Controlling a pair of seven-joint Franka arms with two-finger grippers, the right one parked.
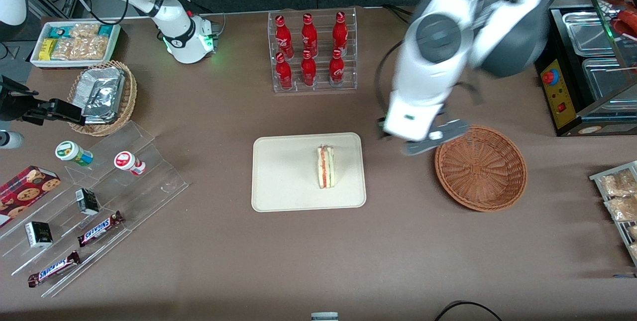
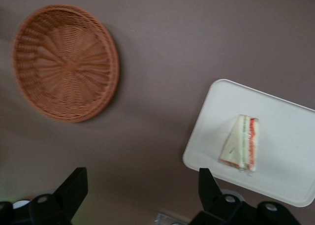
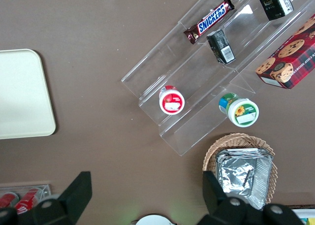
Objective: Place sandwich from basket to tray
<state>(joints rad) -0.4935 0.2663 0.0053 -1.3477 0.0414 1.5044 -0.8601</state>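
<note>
- The sandwich (image 1: pixel 326 166) lies on the tray (image 1: pixel 283 186), well apart from the jaws.
- The gripper (image 1: pixel 423 139) hangs, jaws apart and empty, above the bench between tray and basket (image 1: pixel 480 167).

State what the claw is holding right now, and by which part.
Nothing. The claw is open and empty, above the table between the basket and the tray. The sandwich lies on the tray, untouched.

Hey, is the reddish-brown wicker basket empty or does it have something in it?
Empty. The basket shows only bare weave; the sandwich lies on the tray. The gripper, fingers open, hangs beside the basket.
</note>
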